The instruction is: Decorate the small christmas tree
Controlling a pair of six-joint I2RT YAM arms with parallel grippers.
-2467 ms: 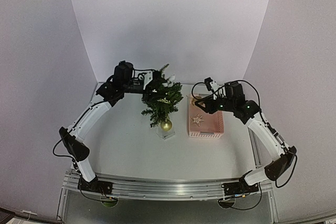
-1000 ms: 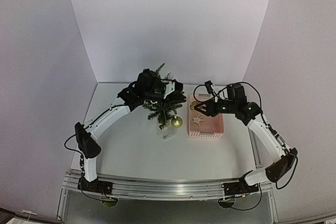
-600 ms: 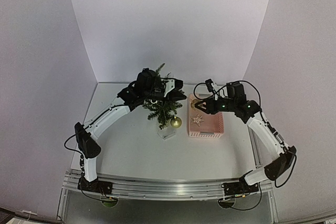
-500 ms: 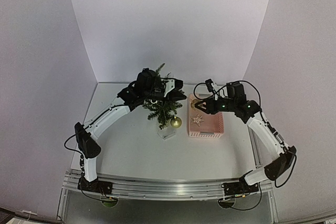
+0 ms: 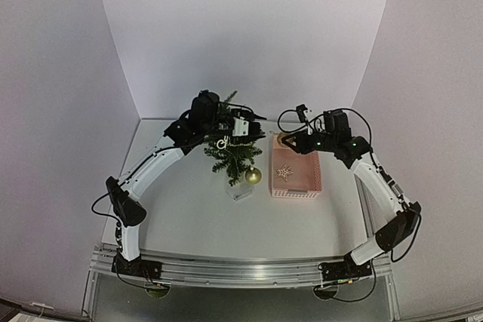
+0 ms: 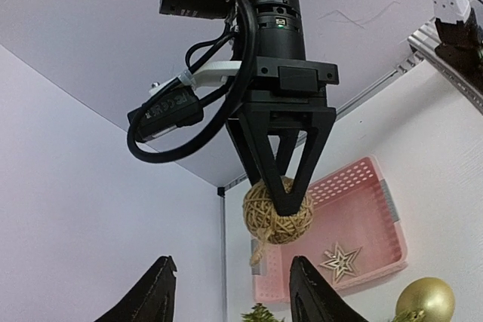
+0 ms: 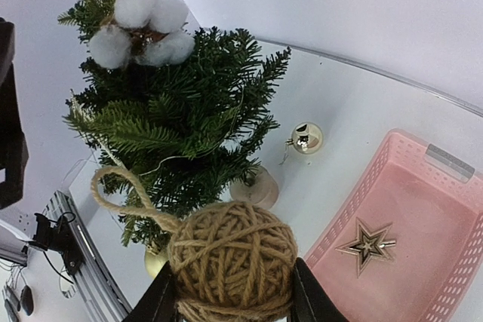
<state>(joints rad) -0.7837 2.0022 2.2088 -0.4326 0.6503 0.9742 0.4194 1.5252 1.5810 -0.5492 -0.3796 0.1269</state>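
legible markings – one entry

black cable plug (image 6: pixel 170 107), on the wrist above the right gripper (image 6: pixel 278 200): one short row of pale printed symbols, too small to make out for certain. no other text, brand, number or sign can be read in any view.

left pincer (image 6: pixel 230 280) agape, right pincer (image 7: pixel 232 295) gripping twine ball (image 7: pixel 230 250)

The twine ball (image 7: pixel 230 258) is rough, matt fibre; the basket (image 7: pixel 441 213), smooth pink plastic; the bauble (image 7: pixel 307 137), glossy gold; the small christmas tree (image 7: pixel 189 126), matt.
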